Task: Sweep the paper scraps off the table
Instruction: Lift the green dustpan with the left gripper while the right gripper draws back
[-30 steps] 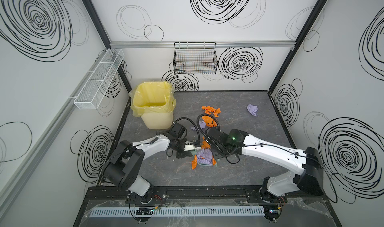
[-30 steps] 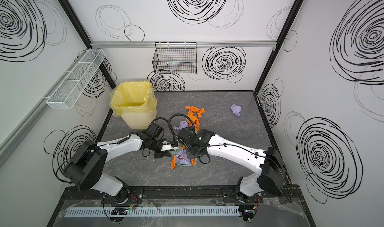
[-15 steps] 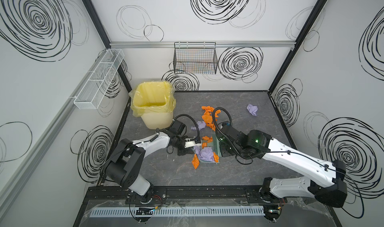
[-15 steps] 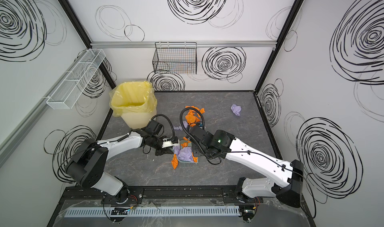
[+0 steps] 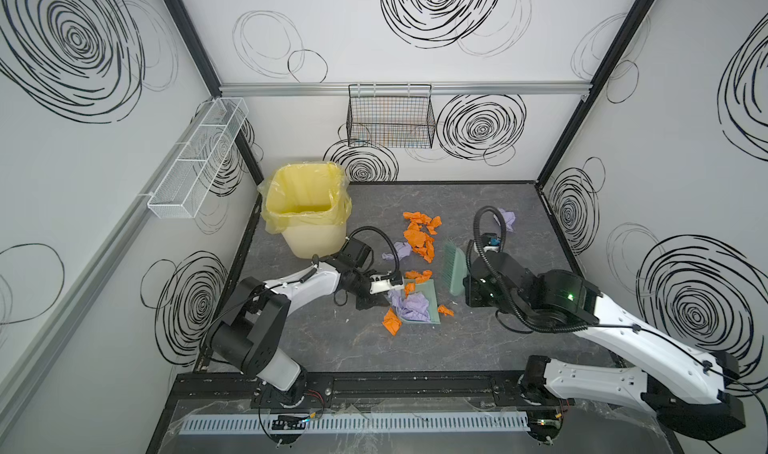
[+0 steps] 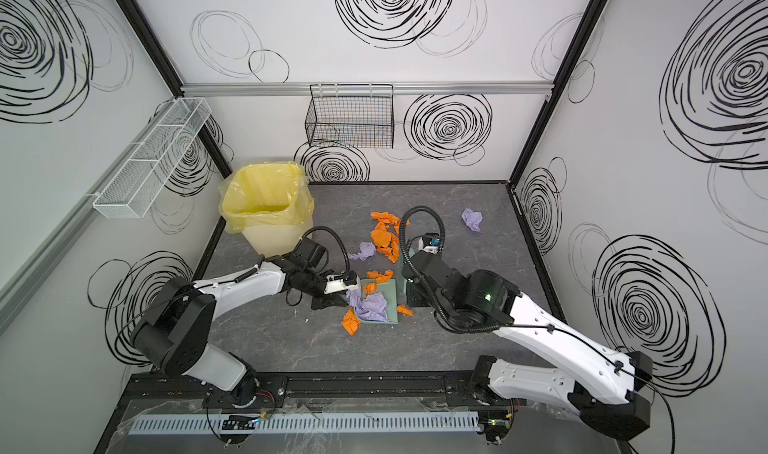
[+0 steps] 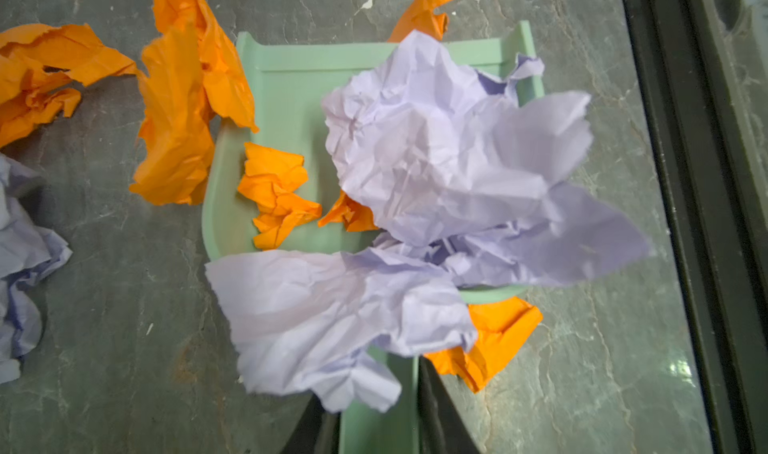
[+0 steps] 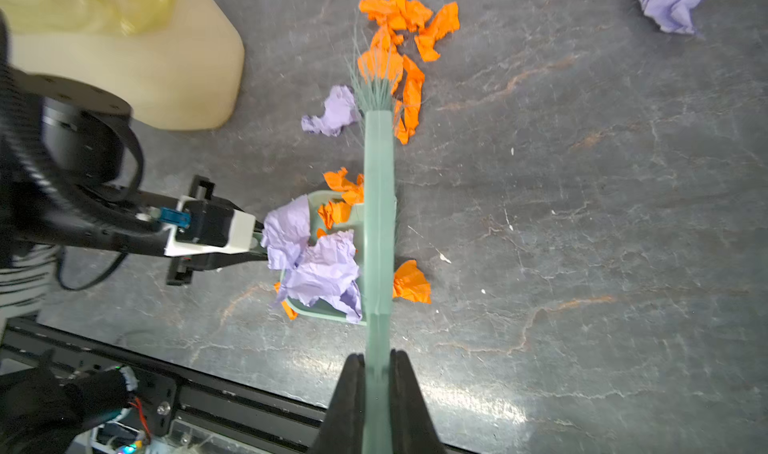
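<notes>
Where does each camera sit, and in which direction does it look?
Top views: high above the front, looking down on the table and yellow bin; left arm and right arm show.
Left wrist: on the left arm, looking down into the dustpan holding paper scraps; left gripper shows, shut on its handle.
Right wrist: on the right arm, looking along the brush toward the table; right gripper shows, shut on it.
Shared: both wrist views show the dustpan.
</notes>
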Available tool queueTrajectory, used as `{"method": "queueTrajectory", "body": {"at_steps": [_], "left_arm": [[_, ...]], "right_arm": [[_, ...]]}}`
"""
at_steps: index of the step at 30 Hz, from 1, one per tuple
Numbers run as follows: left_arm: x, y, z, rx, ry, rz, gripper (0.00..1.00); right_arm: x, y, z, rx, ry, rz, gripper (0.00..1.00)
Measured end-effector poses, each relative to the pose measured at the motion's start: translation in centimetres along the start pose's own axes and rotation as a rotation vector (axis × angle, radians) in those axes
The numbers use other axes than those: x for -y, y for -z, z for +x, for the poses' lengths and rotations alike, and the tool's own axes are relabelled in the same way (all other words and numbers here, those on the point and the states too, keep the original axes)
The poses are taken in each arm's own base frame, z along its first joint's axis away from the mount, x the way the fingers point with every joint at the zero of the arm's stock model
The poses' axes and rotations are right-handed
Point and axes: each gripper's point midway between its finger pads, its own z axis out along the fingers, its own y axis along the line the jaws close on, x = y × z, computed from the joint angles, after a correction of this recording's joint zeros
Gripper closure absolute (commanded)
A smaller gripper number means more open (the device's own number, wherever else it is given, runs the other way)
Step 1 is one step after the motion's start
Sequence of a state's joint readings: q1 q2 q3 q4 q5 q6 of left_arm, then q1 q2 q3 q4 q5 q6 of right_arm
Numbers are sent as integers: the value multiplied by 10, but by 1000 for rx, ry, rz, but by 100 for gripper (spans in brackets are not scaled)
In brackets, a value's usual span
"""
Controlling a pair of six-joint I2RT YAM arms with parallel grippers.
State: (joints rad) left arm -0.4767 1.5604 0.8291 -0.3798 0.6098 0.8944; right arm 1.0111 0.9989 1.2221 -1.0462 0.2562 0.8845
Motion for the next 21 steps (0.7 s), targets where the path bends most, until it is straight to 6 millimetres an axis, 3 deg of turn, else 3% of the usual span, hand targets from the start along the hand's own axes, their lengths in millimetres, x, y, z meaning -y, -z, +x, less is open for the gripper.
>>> {"method": "queueTrajectory", "body": {"at_steps": [6, 13, 21], "left_arm": [[1, 0, 1, -4, 6, 5, 100], [0, 2, 0, -9, 5, -5, 100], [-10, 32, -25, 26, -35, -80, 100]], "right_arm": [[8, 6, -9, 49, -36, 11, 100], [25, -10, 5, 18, -41, 79, 100], [39, -15, 14, 7, -52, 106, 100]]}}
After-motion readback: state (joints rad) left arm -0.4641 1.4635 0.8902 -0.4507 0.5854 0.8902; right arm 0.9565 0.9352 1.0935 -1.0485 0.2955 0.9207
